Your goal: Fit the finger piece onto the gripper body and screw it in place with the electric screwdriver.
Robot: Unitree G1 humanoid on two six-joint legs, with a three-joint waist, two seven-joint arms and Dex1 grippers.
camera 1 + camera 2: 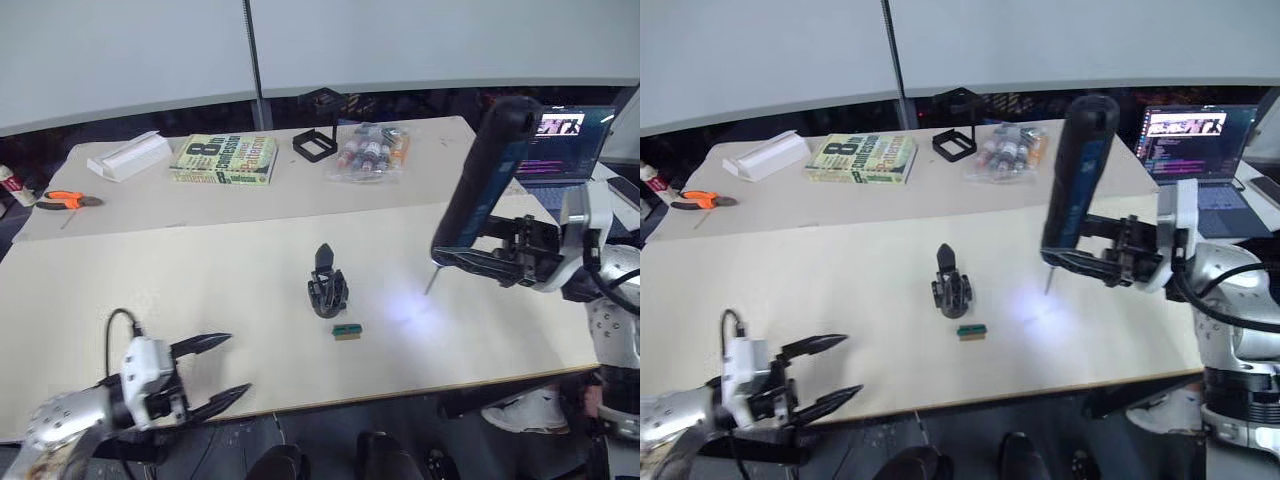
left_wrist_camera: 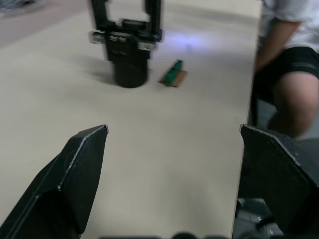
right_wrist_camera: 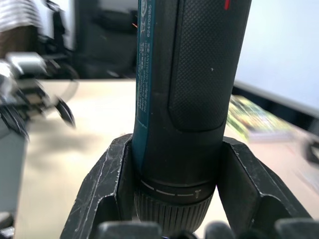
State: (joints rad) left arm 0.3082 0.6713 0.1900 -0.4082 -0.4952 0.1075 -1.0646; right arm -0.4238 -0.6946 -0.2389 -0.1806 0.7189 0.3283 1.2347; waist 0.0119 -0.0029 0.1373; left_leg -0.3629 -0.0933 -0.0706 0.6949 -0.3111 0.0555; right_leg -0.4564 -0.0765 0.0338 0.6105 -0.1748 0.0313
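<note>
here the right end effector is clamped on the electric screwdriver, gripping it low near the tapered nose; the tool stands nearly upright, tilted a little, its blue strip showing and its thin bit pointing down at the bench, above a pale glow of light on the surface; the bit tip hangs to the right of the gripper body and apart from it; the gripper body stands upright near the middle of the bench on its rounded base, a pointed black finger rising from its top; a small green-and-tan block lies just beside it, toward the near edge; the left end effector hovers at the near left edge of the bench, its two black fingers spread apart and holding nothing, well apart from the gripper body; at the far side lie a book, a black square frame, a clear bag of small bottles, a white box and orange-handled pliers; a laptop sits open at the far right; in the left wrist view a person's leg shows past the bench edge.
</note>
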